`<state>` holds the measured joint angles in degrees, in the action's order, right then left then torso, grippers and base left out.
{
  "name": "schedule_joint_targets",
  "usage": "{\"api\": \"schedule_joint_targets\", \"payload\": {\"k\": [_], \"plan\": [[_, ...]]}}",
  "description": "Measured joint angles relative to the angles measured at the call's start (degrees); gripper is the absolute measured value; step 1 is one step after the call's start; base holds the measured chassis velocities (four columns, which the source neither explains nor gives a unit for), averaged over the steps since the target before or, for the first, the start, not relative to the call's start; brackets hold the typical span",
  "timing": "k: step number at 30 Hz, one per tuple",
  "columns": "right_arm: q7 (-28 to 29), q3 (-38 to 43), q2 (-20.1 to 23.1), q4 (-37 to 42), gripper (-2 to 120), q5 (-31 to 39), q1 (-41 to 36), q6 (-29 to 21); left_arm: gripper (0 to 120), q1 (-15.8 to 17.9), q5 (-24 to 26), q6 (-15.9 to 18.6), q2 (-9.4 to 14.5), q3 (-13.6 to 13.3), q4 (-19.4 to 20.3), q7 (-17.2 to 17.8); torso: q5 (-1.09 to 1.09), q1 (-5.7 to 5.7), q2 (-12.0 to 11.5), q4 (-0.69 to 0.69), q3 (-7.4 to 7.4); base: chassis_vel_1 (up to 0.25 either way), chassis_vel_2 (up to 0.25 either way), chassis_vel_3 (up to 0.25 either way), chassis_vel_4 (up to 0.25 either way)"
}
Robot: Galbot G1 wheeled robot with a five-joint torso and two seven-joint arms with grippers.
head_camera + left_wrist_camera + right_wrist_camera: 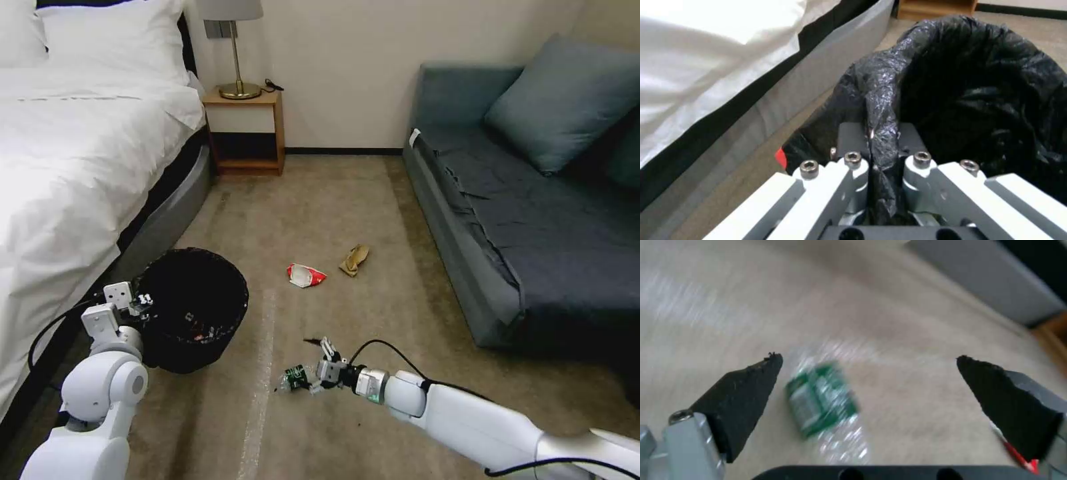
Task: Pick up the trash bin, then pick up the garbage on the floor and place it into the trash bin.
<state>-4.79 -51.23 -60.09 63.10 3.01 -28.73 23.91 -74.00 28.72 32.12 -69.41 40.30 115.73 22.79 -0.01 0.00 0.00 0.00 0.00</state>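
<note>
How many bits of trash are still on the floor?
3: a clear bottle with green label between the right gripper's open fingers, a red-white packet, and a tan paper wad beside it. Others may be hidden.

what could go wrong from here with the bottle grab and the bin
1. The right gripper is open around the bottle, which sits close to one finger, not centred; closing could nudge the crinkly plastic aside.
2. The left gripper pinches the liner-covered rim of the trash bin; the thin plastic might stretch or slip.
3. The red-white packet and tan paper wad lie farther off, needing a longer reach.
</note>
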Motion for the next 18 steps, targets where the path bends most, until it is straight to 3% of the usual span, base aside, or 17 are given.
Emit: {"api": "schedule_joint_targets", "payload": {"k": [9,18], "plan": [[-4.67,-4.84,-9.66,-13.45,100,-2.53,5.60,4.41,5,-0.27,0.07,-0.15,-0.27,0.54,0.03,0.03,0.01,0.00,0.00,0.01,0.00,0.000,0.000,0.000,0.000],[-7.12,-6.07,-12.73,-20.36,100,-2.38,7.35,4.84,5,-1.34,0.27,-0.65,-0.82,0.60,0.53,0.05,0.00,0.00,0.00,0.00,0.00,0.000,0.000,0.000,0.000]]}}
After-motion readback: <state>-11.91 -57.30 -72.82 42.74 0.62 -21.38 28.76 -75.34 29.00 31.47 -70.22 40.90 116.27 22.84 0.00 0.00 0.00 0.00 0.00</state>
